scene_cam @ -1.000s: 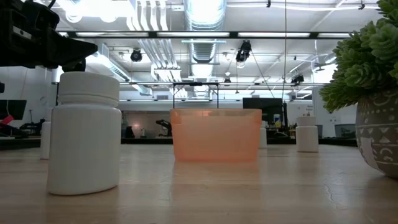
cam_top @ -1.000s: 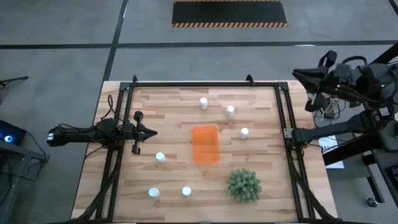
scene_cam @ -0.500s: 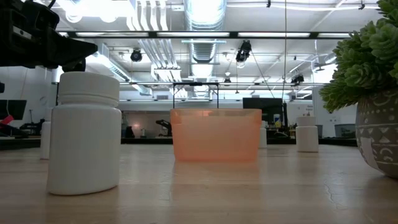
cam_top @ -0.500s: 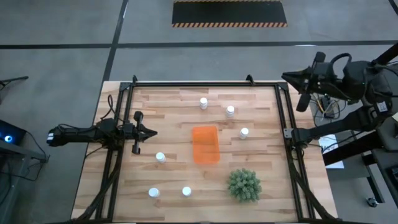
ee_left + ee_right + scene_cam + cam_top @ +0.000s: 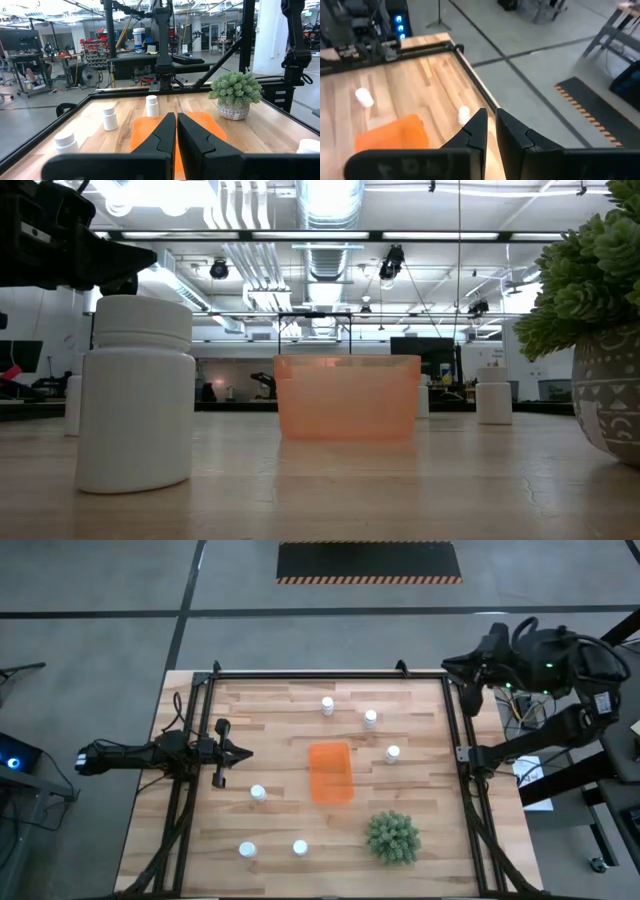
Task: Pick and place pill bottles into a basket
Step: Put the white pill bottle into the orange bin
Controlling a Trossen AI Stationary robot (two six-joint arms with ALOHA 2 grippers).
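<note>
Zero bottles in so far, whole job left

The basket (image 5: 331,772) sits empty with all six pill bottles (image 5: 258,793) scattered around it on the worktop (image 5: 270,705); the left pincer (image 5: 243,751) and right pincer (image 5: 448,663) both hang away from it, pressed together, holding nothing.

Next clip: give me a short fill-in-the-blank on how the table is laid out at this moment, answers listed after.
1. The number of pill bottles standing on the table is ____.
2. The basket holds ____ bottles.
3. The plant stands on the same side of the basket as the ____ gripper.
4. The left gripper's fingers are ____.

Missing words: six; no; right; shut
</note>
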